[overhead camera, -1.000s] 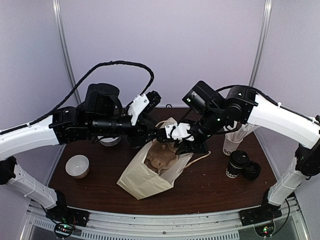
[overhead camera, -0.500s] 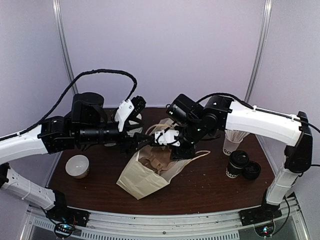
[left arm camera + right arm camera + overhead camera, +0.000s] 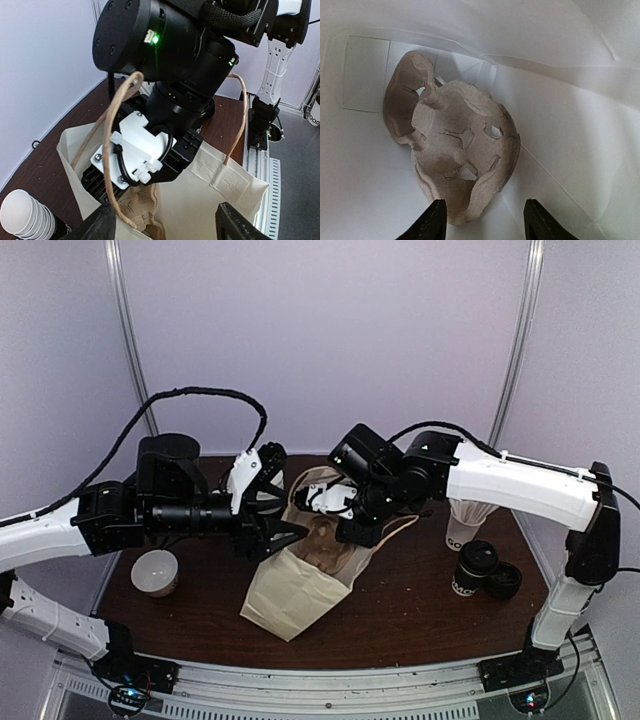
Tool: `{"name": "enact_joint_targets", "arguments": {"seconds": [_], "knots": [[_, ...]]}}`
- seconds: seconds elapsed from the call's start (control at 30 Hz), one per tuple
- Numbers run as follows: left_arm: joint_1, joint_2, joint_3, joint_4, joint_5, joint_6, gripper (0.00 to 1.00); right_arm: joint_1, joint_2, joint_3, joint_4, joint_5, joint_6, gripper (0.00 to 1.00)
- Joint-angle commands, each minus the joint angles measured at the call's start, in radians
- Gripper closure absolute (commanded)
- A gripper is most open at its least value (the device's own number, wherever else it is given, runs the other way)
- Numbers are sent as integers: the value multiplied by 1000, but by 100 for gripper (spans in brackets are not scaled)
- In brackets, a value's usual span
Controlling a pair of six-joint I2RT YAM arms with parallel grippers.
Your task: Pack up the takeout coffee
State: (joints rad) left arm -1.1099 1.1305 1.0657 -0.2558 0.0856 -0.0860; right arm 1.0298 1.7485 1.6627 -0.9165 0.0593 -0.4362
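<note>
Top external view: within the last second both arms have spread their jaws, and the paper bag [image 3: 298,590] now stands more upright, mouth open, apparently ready for loading. The left end effector [image 3: 167,222] is spread wide at the bag's 9 o'clock rim. The right end effector [image 3: 485,220] is spread, empty, above the cardboard carrier [image 3: 455,155] inside. The takeout coffee [image 3: 473,568] stands on the surface [image 3: 400,625] at the bag's 3 o'clock, unpacked.
</note>
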Motion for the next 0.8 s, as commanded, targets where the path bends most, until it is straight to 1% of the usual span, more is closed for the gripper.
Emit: {"name": "enact_joint_targets", "arguments": {"seconds": [0.0,0.2,0.33,0.4,0.5,0.63,0.77], "knots": [[1,16,-5,65,38,-15,28,-8,31,27,21,53,62,45],[2,18,-22,91,14,-44,28,-16,80,66,6,-25,105,54],[1,11,-32,100,1,-49,28,-23,91,82,10,-33,116,66],[1,8,-36,102,-15,-50,28,-26,89,89,7,-33,121,74],[1,9,-39,104,-37,-51,28,-27,72,111,-8,-31,119,81],[1,10,-39,120,-97,-45,29,-27,26,123,-14,-26,108,99],[1,24,-37,144,-160,-25,29,-28,-1,129,-18,-28,100,100]]}}
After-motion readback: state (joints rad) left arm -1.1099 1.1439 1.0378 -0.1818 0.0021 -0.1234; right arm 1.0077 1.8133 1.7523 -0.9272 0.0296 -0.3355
